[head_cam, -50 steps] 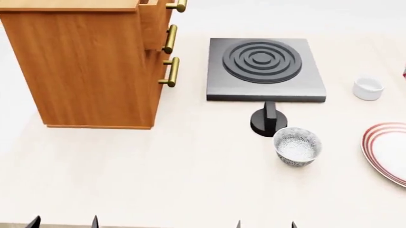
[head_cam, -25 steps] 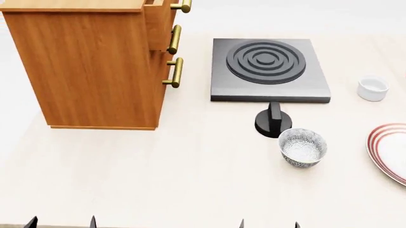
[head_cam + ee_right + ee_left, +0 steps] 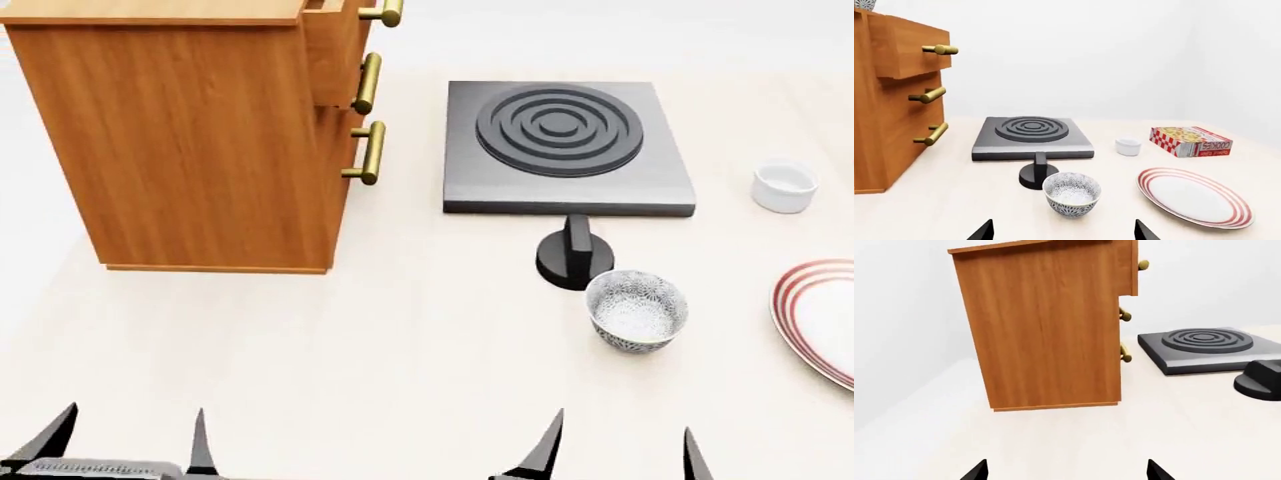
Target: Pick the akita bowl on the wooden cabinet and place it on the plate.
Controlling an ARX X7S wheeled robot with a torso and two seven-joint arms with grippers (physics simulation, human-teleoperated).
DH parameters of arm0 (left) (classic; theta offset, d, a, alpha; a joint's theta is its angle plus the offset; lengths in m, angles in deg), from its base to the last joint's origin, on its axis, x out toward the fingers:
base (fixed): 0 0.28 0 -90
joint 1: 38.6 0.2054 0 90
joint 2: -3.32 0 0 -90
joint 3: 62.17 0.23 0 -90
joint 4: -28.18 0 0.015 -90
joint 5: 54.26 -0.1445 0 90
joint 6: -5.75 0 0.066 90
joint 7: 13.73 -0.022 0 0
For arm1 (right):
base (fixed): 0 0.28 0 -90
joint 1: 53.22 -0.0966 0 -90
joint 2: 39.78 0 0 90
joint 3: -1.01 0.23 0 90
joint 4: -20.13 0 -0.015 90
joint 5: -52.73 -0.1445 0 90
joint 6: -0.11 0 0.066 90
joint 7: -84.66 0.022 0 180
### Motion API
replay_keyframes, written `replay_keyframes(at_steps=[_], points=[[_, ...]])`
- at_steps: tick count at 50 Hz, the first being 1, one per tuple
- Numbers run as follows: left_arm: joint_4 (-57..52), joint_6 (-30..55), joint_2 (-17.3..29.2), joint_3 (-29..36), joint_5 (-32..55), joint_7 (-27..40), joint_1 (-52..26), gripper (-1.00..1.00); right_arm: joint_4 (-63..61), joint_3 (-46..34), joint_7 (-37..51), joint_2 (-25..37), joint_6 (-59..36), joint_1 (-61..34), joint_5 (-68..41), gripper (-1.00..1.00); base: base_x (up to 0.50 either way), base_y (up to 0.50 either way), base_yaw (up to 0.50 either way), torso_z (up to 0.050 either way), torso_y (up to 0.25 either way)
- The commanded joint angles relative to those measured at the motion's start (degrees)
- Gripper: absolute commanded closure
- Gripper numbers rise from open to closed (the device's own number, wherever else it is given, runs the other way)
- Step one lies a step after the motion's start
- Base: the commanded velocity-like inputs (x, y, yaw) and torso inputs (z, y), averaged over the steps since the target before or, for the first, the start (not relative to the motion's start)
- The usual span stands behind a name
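Both pincers, left (image 3: 131,435) and right (image 3: 617,450), have just come up, spread, empty; akita bowl (image 3: 637,310) maybe just ahead of the right one

Only readable text: word "COOKIES" in red capitals on side panel of red-and-white checked cookie box (image 3: 1191,141), seen in right wrist view. Smaller line of print beneath it too blurred to read. Top face of box shows picture, no legible lettering. No other labels, brands, numbers or signs legible in head view or left wrist view.
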State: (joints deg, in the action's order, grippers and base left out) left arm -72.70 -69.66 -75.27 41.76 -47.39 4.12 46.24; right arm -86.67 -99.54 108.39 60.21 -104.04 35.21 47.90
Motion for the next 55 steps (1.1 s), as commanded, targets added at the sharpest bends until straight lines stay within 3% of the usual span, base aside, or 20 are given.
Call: replay_keyframes(at_steps=[1,10,13,35,45,55], points=[[-6.1,7.43,0.75,0.38,1.25,-0.47,-4.87,-1.0,-12.79,1.65,1.04,0.61,-10.7,-0.76,-2.81,-1.0,0.0,0.0,0.0,0.0,0.0],[-14.6,17.5,1.65,0.71,2.94,-0.89,-10.77,-1.0,-23.69,1.61,1.23,2.07,-16.72,-2.38,-4.34,-1.0,0.0,0.0,0.0,0.0,0.0],[-16.59,20.32,1.75,0.54,3.75,-1.14,-13.3,-1.0,-26.54,-1.57,3.62,4.12,-17.83,-3.66,1.78,-1.0,0.0,0.0,0.0,0.0,0.0],[-28.73,39.3,1.75,-3.47,10.52,-1.61,-28.39,-1.0,-43.14,-2.54,4.55,6.11,-26.38,-6.09,-2.14,-1.0,0.0,0.0,0.0,0.0,0.0],[-33.14,46.88,0.76,-6.89,14.32,-1.03,-33.39,-1.0,-43.13,-11.38,25.25,21.76,-21.45,-11.81,-17.65,-1.0,0.0,0.0,0.0,0.0,0.0],[-36.16,57.98,-1.45,-9.34,18.71,-0.34,-43.52,-1.0,-43.05,-17.82,33.87,27.65,-18.89,-16.46,-22.11,-1.0,0.0,0.0,0.0,0.0,0.0]])
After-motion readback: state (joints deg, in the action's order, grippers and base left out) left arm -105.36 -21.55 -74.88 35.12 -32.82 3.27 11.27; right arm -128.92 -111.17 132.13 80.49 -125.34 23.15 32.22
